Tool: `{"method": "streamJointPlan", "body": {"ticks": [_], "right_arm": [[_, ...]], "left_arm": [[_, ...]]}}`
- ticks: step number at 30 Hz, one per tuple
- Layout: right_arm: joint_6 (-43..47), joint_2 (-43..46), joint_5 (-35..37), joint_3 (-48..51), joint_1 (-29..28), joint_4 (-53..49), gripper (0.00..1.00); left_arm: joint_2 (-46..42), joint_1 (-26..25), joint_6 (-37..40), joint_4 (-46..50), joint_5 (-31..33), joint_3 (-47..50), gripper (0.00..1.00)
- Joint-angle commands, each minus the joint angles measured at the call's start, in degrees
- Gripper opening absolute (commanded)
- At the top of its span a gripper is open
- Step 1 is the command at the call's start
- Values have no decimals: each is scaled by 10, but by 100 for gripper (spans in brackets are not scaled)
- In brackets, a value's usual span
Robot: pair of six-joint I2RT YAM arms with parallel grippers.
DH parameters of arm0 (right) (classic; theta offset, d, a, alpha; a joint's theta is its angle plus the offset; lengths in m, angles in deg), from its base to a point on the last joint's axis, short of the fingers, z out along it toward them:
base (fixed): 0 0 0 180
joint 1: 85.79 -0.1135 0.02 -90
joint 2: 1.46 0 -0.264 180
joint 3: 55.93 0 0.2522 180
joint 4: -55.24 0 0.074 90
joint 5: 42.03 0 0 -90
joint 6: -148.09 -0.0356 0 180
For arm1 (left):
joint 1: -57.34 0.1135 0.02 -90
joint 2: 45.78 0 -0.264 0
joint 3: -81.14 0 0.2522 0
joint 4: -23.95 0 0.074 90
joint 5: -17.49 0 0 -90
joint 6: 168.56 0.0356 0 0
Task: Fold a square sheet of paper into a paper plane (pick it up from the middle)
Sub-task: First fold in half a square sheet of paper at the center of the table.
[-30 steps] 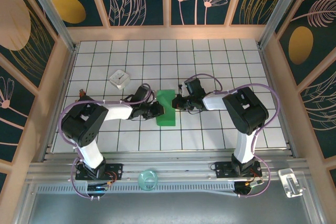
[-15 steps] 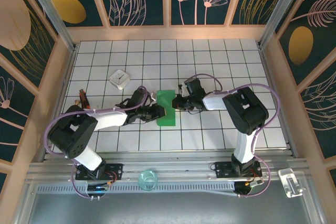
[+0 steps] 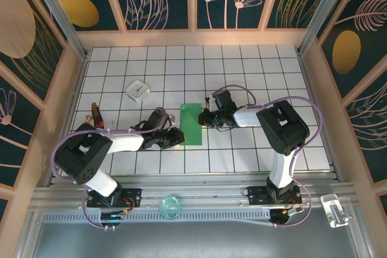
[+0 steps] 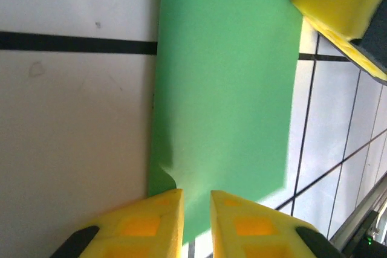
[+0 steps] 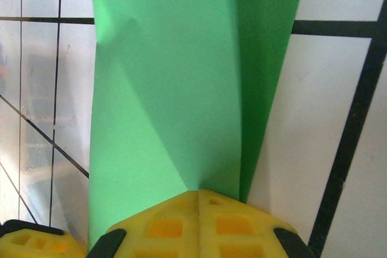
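Green paper at the centre of the frame: the bright-green square sheet of paper [image 3: 192,124] lies on the white tiled table [image 3: 254,70], doubled into a tall narrow rectangle, well apart from the small white square box [image 3: 138,90] at upper left. We see the left gripper [image 3: 177,138] at the sheet's lower left edge. Its wrist view shows the yellow jaws parted by a narrow slot, with the paper's edge reaching into that slot but nothing visibly clamped. The right gripper [image 3: 204,117] meets the sheet's right edge. Its own camera shows the jaws pressed together with the paper's layers fanning out from the tips, so we read it as pinching the sheet there. We judge the job to be at an early stage. The first lengthwise fold looks made, though the top layer sits slightly askew over the lower one and may need flattening. No pointed nose, angled corner folds or wings are visible, and by our reckoning those steps are all to come.
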Motion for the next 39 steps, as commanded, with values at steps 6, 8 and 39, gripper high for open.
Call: {"method": "streamJointPlan", "body": {"ticks": [6, 8, 39], "right_arm": [[16, -31, 89, 31, 7, -99, 0], [17, -31, 89, 30, 7, -100, 0], [18, -30, 89, 36, 6, -100, 0]], "left_arm": [[-2, 2, -17, -5, -19, 10, 22], [10, 4, -10, 19, 8, 12, 19], [72, 80, 72, 23, 34, -57, 12]]}}
